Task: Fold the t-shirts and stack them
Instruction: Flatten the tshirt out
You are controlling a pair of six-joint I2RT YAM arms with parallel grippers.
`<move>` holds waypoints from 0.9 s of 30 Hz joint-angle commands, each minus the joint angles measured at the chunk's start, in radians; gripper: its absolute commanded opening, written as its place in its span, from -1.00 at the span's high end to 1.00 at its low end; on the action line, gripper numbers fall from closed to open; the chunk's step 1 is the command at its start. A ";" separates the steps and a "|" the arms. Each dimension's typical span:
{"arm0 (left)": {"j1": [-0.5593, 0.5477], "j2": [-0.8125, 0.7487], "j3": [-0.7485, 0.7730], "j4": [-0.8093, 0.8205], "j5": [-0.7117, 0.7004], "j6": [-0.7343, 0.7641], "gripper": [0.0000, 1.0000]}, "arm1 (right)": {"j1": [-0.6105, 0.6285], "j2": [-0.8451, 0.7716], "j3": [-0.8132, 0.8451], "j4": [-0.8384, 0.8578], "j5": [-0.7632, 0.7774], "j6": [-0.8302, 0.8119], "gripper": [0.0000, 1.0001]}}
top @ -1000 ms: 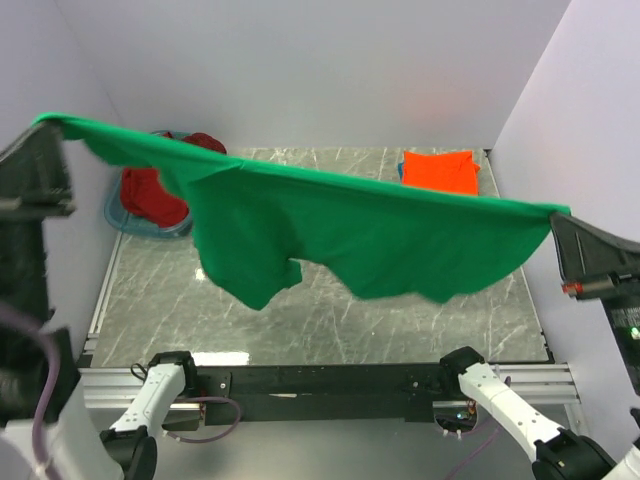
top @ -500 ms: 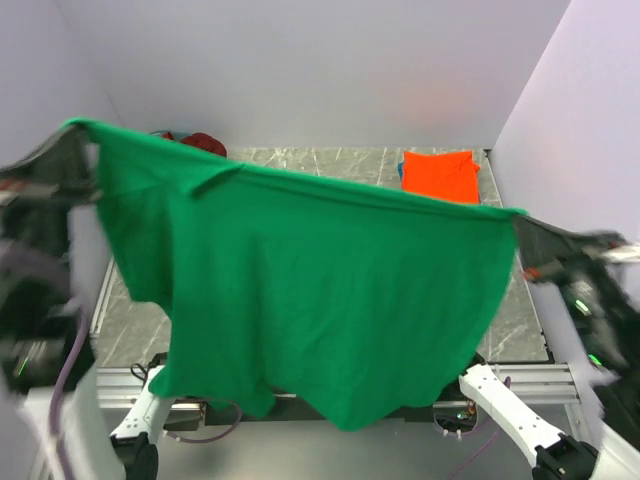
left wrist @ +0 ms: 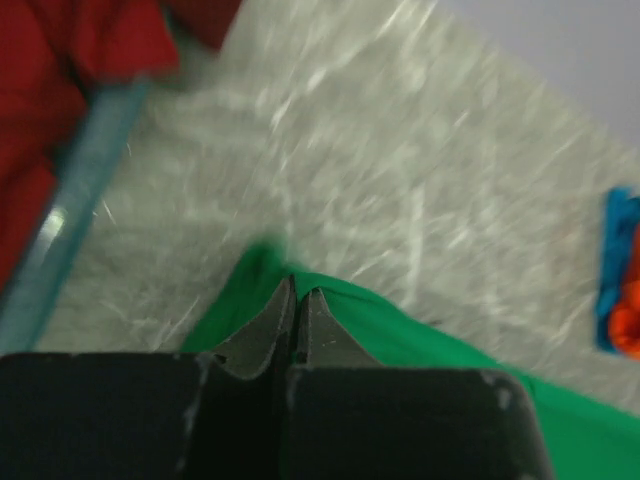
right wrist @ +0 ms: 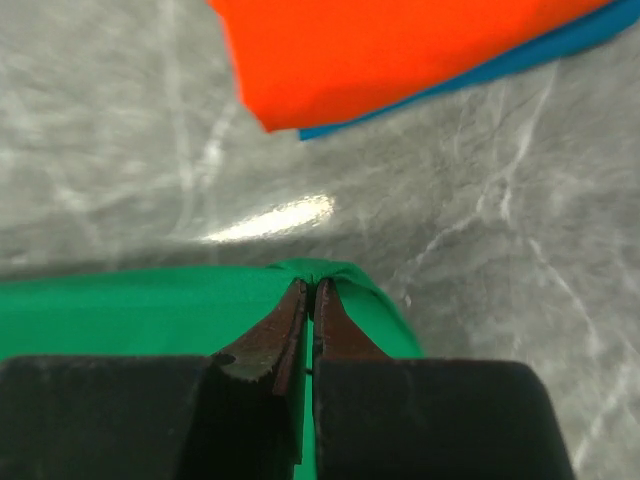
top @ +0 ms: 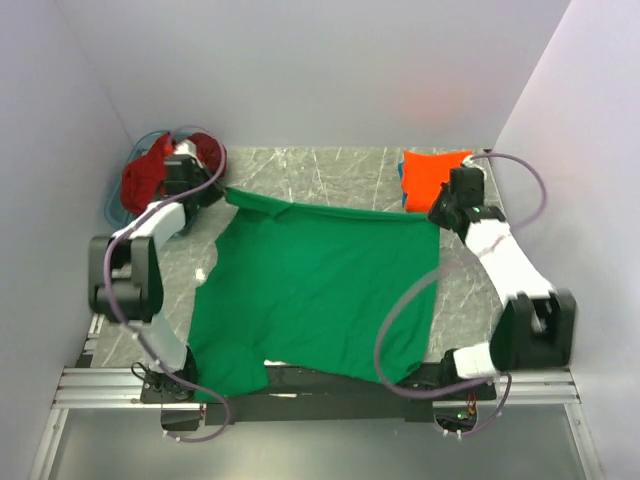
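Observation:
A green t-shirt [top: 315, 285] is spread out over the marble table, its far edge still held up in the air and its near edge hanging over the front rail. My left gripper [top: 226, 192] is shut on its far left corner [left wrist: 262, 262]. My right gripper [top: 436, 217] is shut on its far right corner [right wrist: 320, 268]. A folded orange t-shirt [top: 436, 170] lies on a blue one at the far right; both show in the right wrist view [right wrist: 400, 50]. Red t-shirts [top: 150, 170] are heaped at the far left.
The red shirts sit in a blue-rimmed basket [top: 112, 208], whose rim shows in the left wrist view [left wrist: 75, 200]. White walls close in the table on three sides. The black front rail [top: 330, 378] runs along the near edge.
Both arms have swung down and forward from holding the green shirt high in the air. The shirt is now being lowered over the table, still gripped at both far corners.

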State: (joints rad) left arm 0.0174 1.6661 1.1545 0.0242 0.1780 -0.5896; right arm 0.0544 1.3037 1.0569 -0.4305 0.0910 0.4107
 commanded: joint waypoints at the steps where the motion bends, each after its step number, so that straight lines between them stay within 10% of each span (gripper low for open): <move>1: -0.011 0.073 0.086 0.117 0.011 0.047 0.99 | -0.034 0.157 0.055 0.171 -0.076 -0.030 1.00; 12: -0.045 0.343 0.260 0.082 0.066 0.034 0.99 | -0.039 0.439 0.242 0.150 -0.083 -0.069 1.00; 27: -0.057 0.083 -0.005 -0.010 -0.008 -0.108 0.99 | -0.039 0.396 0.264 0.029 -0.059 -0.101 1.00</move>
State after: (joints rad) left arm -0.0288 1.8629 1.1973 0.0174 0.2031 -0.6453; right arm 0.0216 1.7519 1.2812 -0.3683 0.0109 0.3367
